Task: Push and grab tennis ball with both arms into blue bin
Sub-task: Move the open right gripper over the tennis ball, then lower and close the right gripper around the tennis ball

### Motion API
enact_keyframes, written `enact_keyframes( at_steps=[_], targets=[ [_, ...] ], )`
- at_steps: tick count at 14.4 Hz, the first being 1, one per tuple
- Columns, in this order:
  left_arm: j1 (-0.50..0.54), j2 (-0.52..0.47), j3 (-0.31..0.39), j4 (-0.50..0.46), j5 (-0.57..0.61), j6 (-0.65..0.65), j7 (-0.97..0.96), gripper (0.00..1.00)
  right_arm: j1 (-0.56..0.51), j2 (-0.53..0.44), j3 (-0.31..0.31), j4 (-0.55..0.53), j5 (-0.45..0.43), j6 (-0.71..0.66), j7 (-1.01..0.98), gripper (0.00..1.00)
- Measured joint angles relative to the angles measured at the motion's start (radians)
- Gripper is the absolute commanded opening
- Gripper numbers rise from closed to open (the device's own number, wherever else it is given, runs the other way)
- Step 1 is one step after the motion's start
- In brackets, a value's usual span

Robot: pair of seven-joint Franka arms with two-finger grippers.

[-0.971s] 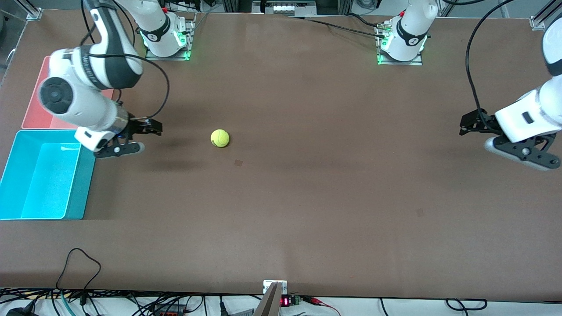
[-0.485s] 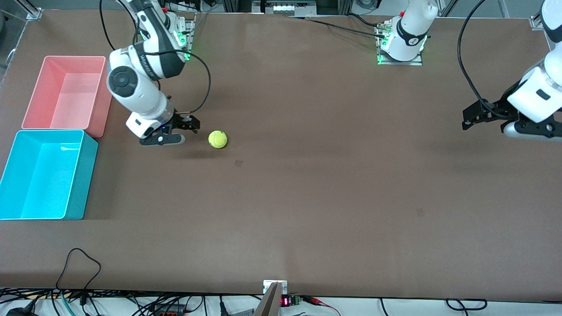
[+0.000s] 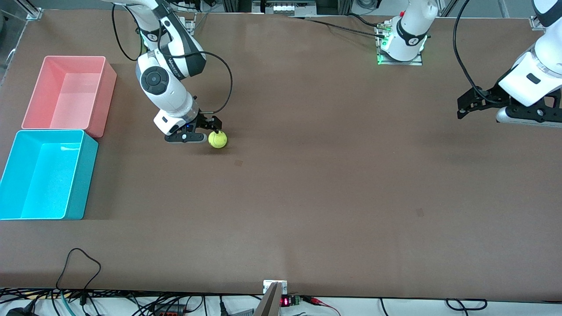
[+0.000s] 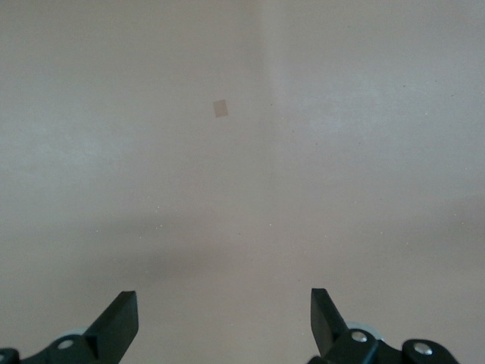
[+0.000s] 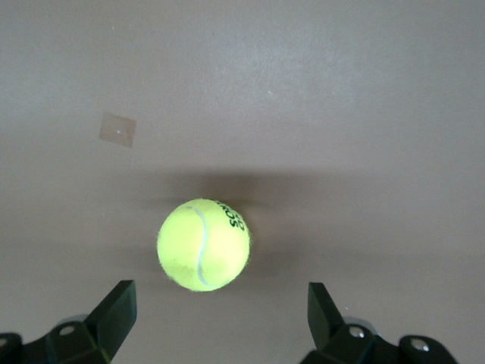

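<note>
The right gripper [image 3: 214, 126], fingers [image 5: 114, 307] spread wide, hangs just over the ball [image 3: 217, 139] lying on the brown table [image 3: 333, 184] away from the blue bin [image 3: 79, 175] and pink bin [image 3: 103, 94], while the left gripper [image 3: 462, 107] waits open over bare tabletop.

The ball [image 5: 203, 244], at the lower middle of the right wrist view, bears a dark printed logo along its upper edge; its letters are too small to read. In the front view, upper left, the right arm [image 3: 169, 83] carries lettering on its dark band, also unreadable. At the bottom centre, a small box [image 3: 285, 301] at the counter [image 3: 333, 184] edge shows red lit digits that cannot be made out.
</note>
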Motion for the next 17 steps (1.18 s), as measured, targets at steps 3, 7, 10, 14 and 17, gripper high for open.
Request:
enact_keyframes(
  at_steps=[3,7,10,14,17],
  targets=[
    [0.003,0.0,0.001,0.003,0.0,0.005,0.0,1.0,0.009,0.038,0.0,0.0,0.0,0.038,0.0,1.0],
    [-0.001,0.0,-0.011,0.01,0.0,-0.002,0.0,1.0,0.013,0.076,0.0,0.001,-0.002,0.079,0.0,1.0],
    [-0.001,0.0,-0.014,0.012,0.0,-0.018,0.0,1.0,0.015,0.088,0.0,0.002,-0.002,0.1,-0.002,1.0],
    [-0.001,0.0,-0.014,0.012,0.0,-0.022,0.0,1.0,0.025,0.113,0.0,0.004,-0.033,0.136,-0.003,1.0],
    [-0.001,0.0,-0.015,0.012,0.0,-0.024,0.0,1.0,0.028,0.131,0.0,0.009,-0.071,0.142,-0.006,1.0]
  ],
)
